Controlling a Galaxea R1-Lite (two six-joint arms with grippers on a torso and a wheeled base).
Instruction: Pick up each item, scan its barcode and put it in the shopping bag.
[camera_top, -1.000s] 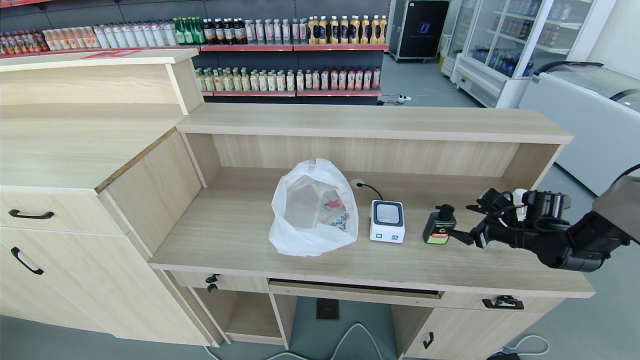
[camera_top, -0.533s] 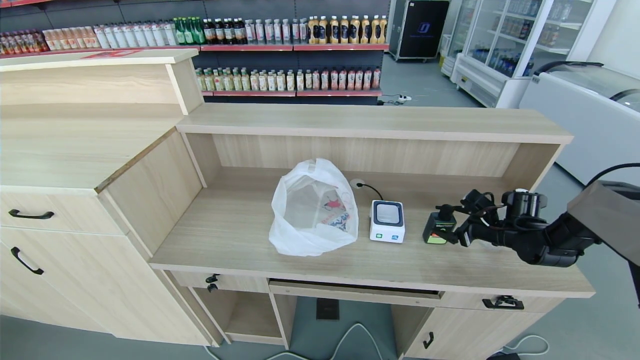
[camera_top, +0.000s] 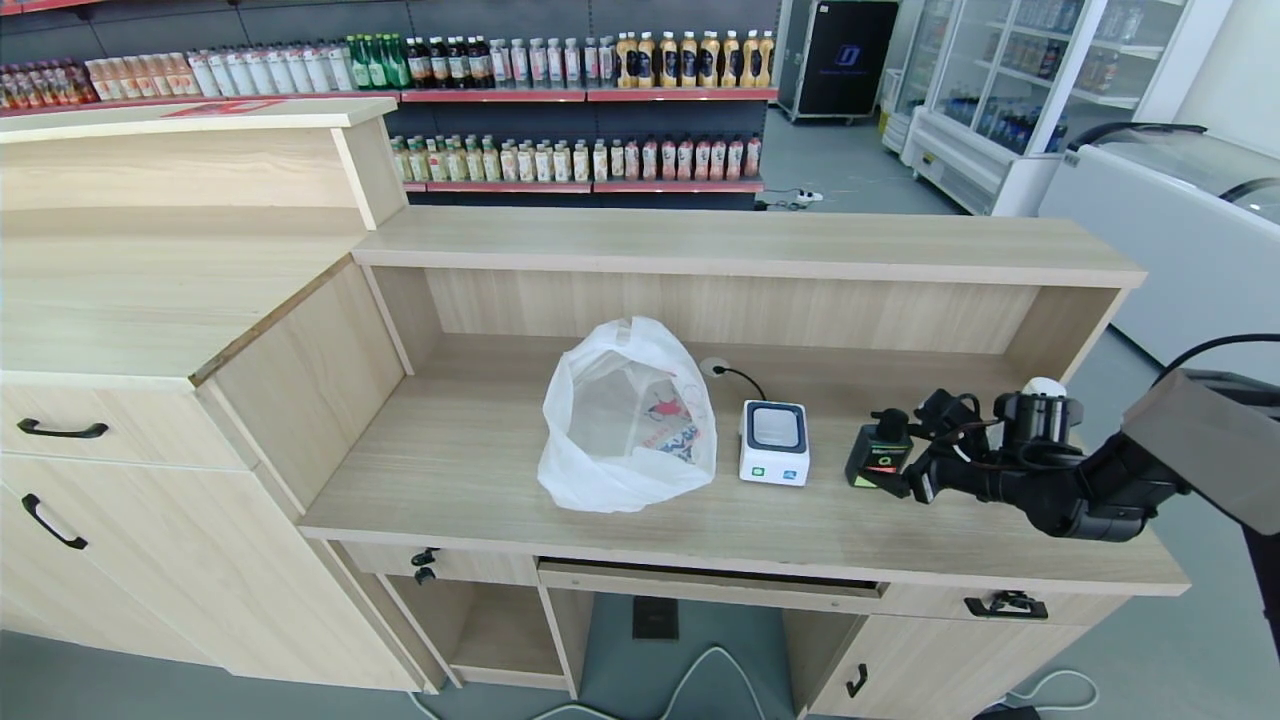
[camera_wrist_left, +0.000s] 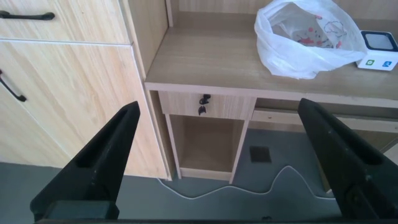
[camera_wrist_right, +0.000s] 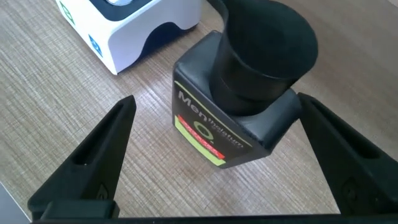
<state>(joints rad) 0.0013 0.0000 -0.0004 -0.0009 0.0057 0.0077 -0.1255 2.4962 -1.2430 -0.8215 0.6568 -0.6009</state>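
Observation:
A small dark bottle (camera_top: 878, 455) with a black cap and a green and red label stands on the counter right of the white barcode scanner (camera_top: 774, 442). My right gripper (camera_top: 897, 452) is open around it, one finger on each side. In the right wrist view the bottle (camera_wrist_right: 239, 102) sits between the fingers (camera_wrist_right: 90, 171), right up against the right one, with the scanner (camera_wrist_right: 134, 25) beyond. The white plastic shopping bag (camera_top: 626, 418) stands open left of the scanner. My left gripper (camera_wrist_left: 224, 162) hangs open above and in front of the counter, with the bag (camera_wrist_left: 305, 34) and scanner (camera_wrist_left: 377, 50) far off.
A raised shelf ledge (camera_top: 740, 245) runs behind and above the counter (camera_top: 480, 470). A taller cabinet (camera_top: 150, 300) walls the left side. The scanner's cable (camera_top: 738, 378) runs to the back. Drawers and an open cubby (camera_wrist_left: 205, 143) lie under the counter.
My right gripper has moved left along the counter and lowered, bringing its open fingers around the dark bottle. Bottle, scanner and bag have stayed in place.

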